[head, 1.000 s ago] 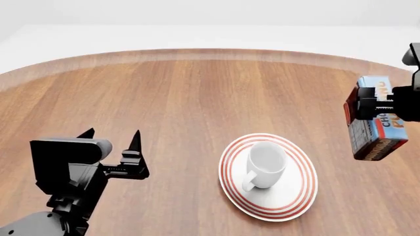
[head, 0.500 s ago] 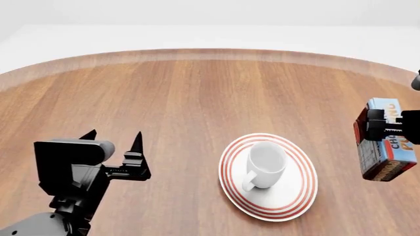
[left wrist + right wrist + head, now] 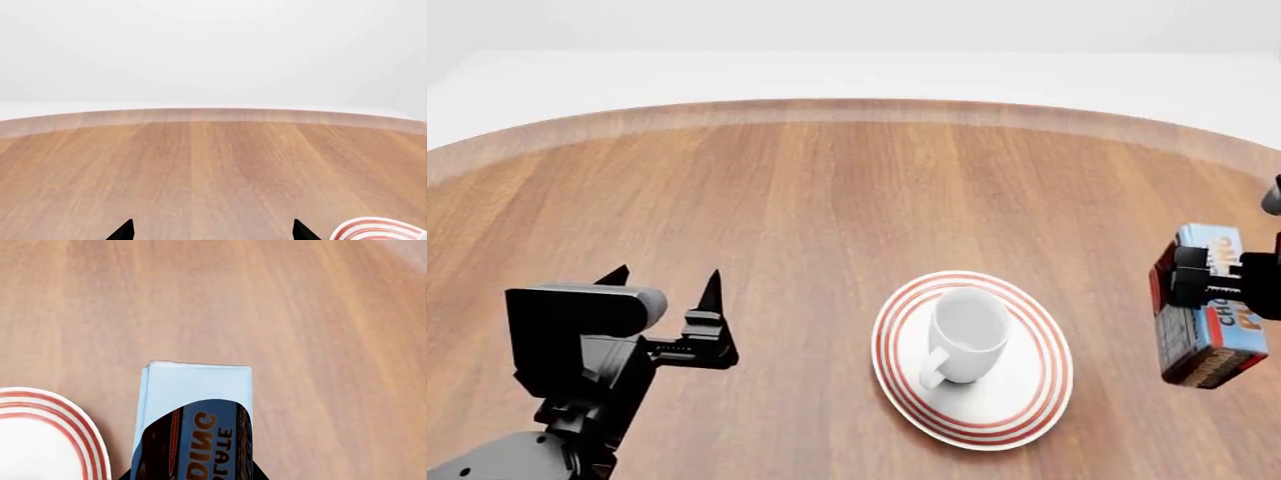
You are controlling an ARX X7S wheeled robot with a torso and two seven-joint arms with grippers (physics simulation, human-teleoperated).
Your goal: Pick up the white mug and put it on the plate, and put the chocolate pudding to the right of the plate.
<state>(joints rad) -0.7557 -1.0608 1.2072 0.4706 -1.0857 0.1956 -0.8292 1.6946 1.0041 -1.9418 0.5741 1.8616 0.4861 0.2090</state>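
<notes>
So the white mug (image 3: 964, 334) is sitting upright on the plate (image 3: 1030, 398), a bit left of the plate's middle, handle pointing toward the lower left of the head view. The plate with its red rings is in the lower centre-right of that frame, flat on the wooden bench (image 3: 827, 200).

The chocolate pudding (image 3: 1210, 312) is over at the right edge of the head view, just right of the plate and not touching it. The right end effector (image 3: 1198, 283) is clamped around the carton's upper part, and the carton is tilted a little, brown end down. Can't really tell whether its bottom is touching the bench or hanging just above it. In the right wrist view you get the carton (image 3: 195, 410) from above, light blue end and orange lettering, with the plate's rim (image 3: 80, 430) close beside it in the lower left corner.

The left end effector (image 3: 665, 285) is in the lower left of the head view, fingers spread apart and holding nothing, well away from the plate. In the left wrist view only the two black fingertips (image 3: 124, 231) poke in at the bottom, with a sliver of the plate (image 3: 373, 232) in the lower right corner.
</notes>
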